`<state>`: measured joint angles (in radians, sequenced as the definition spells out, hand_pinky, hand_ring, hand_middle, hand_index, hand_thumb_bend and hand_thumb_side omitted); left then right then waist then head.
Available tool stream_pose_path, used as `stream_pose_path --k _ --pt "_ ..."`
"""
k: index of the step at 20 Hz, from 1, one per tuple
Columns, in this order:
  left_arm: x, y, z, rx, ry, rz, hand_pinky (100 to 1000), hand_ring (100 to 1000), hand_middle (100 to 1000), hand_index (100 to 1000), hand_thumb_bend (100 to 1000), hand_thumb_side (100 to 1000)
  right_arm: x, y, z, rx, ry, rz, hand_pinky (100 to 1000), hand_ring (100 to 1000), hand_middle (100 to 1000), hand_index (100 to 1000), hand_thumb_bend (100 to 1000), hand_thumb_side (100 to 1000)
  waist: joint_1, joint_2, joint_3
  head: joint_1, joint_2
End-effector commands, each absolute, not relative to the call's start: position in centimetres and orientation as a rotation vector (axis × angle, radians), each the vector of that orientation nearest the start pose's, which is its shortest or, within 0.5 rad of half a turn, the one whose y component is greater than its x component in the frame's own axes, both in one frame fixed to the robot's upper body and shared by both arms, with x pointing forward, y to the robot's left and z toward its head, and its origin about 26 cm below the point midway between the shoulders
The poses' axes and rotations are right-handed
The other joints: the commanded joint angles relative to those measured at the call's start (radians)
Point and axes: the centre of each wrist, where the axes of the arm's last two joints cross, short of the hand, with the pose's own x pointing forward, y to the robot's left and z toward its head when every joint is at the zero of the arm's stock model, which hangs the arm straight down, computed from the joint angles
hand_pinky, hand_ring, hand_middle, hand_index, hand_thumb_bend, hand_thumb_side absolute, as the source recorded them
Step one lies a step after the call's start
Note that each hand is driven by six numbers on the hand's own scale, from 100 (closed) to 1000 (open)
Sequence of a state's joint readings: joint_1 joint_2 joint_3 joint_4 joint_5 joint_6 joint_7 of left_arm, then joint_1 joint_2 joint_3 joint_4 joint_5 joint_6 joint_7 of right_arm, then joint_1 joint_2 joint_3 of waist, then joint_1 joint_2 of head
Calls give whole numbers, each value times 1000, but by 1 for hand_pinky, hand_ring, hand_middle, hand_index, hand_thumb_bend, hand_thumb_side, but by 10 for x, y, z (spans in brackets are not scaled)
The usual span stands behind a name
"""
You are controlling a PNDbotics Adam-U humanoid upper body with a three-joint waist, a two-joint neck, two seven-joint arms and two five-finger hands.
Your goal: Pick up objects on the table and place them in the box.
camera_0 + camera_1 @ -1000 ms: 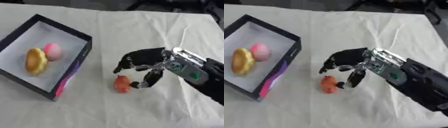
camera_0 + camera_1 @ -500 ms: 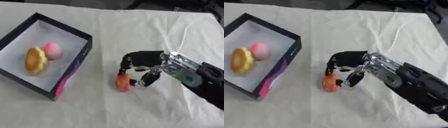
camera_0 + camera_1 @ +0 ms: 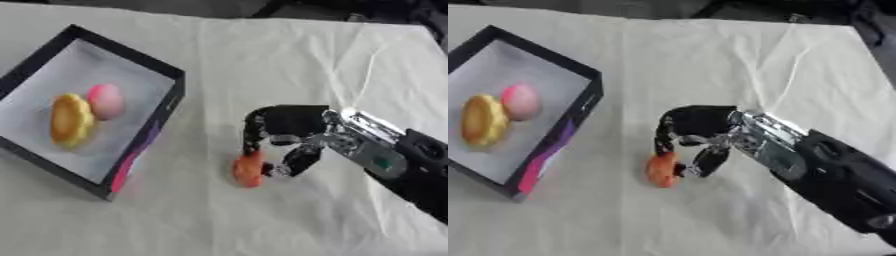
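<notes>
One orange fruit point(image 3: 248, 170) lies on the bench point(image 3: 262, 60), right of the box point(image 3: 171, 85). My right robot hand point(image 3: 293, 132) arches over it, fingers curled and touching its sides, not lifted. Box lies to my left.

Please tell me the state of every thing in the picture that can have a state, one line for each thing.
Box: open, no lid, on the table.
Yellow round object: lying in the box.
Pink object: lying in the box, beside the yellow one.
Orange object: on the table, outside the box.
Right hand: fingers curled round the orange object.
Left hand: not in view.
</notes>
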<state>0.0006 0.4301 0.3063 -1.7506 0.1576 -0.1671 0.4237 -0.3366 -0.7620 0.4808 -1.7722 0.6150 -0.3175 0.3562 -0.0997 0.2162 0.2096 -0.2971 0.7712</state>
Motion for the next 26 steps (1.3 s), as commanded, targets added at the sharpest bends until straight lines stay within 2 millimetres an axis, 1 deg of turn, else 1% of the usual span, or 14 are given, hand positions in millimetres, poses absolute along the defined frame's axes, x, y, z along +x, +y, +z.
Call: stream_pose_path --k 1,2,7,11,14,15,21,23,26 --pt "262 410 113 733 -2012 315 890 729 786 894 100 773 310 -268 142 -485 -1658 1932 876 653 381 544 225 100 16 3 -2 3 -1" --pt "262 410 113 734 -2012 314 890 729 787 894 100 774 310 -268 144 -491 -1667 1918 871 636 365 527 236 100 16 2 -2 3 -1" --pt "262 410 114 737 -2013 310 890 729 787 894 100 773 305 -269 154 -510 -1706 1890 862 615 344 505 236 100 14 0 -2 4 -1" --pt "261 411 114 741 -2012 308 890 729 787 894 100 772 297 -267 172 -529 -1756 1891 860 614 358 521 231 100 11 -3 -4 6 -1" --pt "261 411 115 744 -2013 305 890 730 787 894 100 771 290 -264 191 -528 -1799 1895 859 616 363 527 220 100 10 -6 -5 6 -1" --pt "261 411 115 744 -2012 305 891 730 787 894 100 771 289 -262 197 -523 -1812 1901 860 620 370 533 195 100 9 -7 -5 5 -1" --pt "261 412 115 747 -2010 300 891 728 784 894 100 770 294 -259 235 -506 -1928 1937 855 632 390 552 200 100 8 -15 -5 2 -1" --pt "260 412 114 749 -2007 298 891 728 783 894 100 770 297 -256 252 -514 -1985 1936 855 634 392 554 201 100 7 -18 -5 0 -1" --pt "260 413 114 753 -2005 294 891 728 783 894 100 769 299 -247 285 -536 -2110 1901 851 631 383 545 238 100 7 -23 -5 -3 -1"
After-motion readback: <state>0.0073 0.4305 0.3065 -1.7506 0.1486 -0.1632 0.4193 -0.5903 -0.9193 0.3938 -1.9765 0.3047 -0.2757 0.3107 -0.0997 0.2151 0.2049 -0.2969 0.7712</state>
